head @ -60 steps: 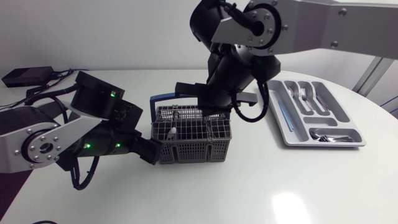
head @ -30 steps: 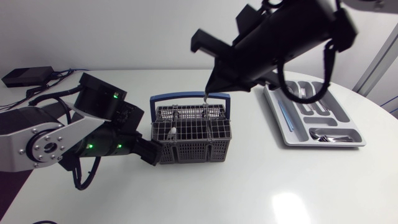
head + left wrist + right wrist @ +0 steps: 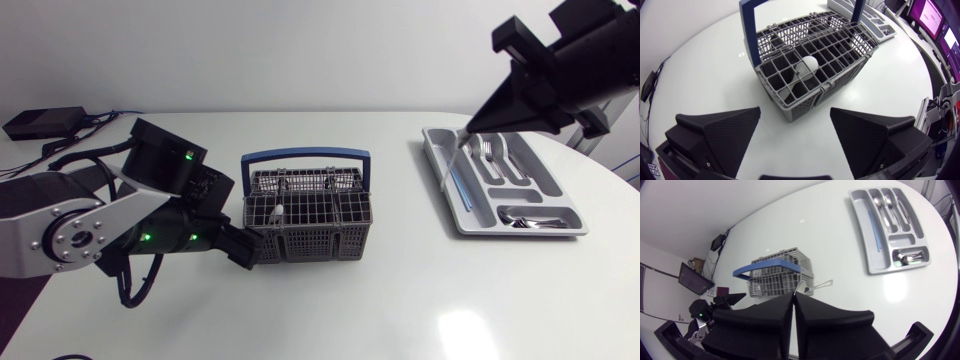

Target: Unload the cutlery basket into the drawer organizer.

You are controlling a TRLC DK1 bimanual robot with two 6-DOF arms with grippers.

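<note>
- Left gripper [image 3: 240, 248] hovers above the table, against the left end of the basket [image 3: 310, 238]
- Basket is grey mesh, its blue handle [image 3: 305, 156] upright
- Right gripper [image 3: 480, 125] hangs above the organizer [image 3: 520, 232], pinching a thin utensil [image 3: 456, 152] that slants down over its left side
- Cutlery [image 3: 525, 218] lies in several organizer compartments

You've got a grey basket [image 3: 310, 228], blue handle upright, well left of the grey organizer [image 3: 520, 233]; a thin utensil [image 3: 821, 284] hangs at its edge.
</note>
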